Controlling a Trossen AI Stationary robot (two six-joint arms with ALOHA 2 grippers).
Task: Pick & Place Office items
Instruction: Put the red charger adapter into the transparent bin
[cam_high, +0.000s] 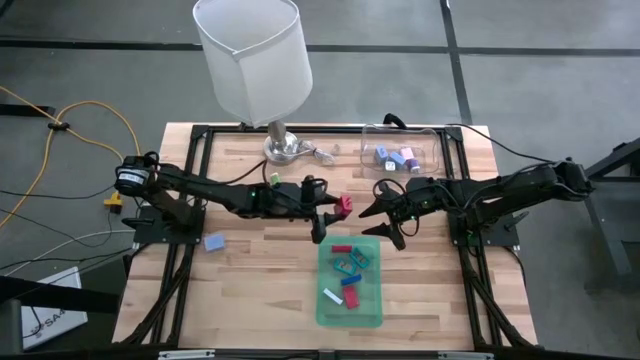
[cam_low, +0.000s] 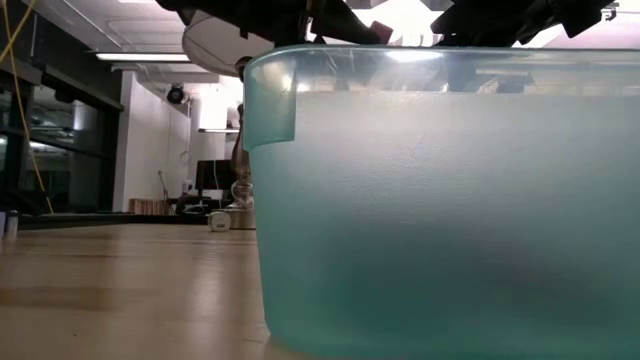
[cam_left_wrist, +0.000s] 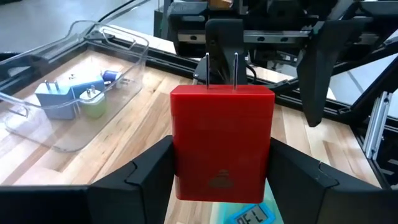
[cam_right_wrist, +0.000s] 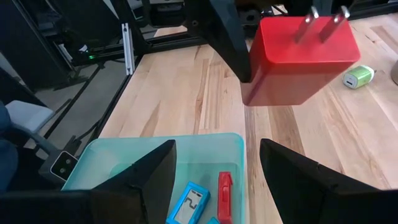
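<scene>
So going left to right: the left pincer (cam_high: 330, 212) is clamped on a red charger block (cam_left_wrist: 222, 143), prongs pointing away, hanging in the air just short of the green tray (cam_high: 323, 300). Across from it the right pincer (cam_high: 392, 222) sits partly open with nothing in it, over the tray's far corner. Honestly the two arms are really close together, so any push forward could bump them. Also a release right now might land the block on the worktop (cam_high: 250, 270) or clip the tray rim instead of joining the other bits inside.
</scene>
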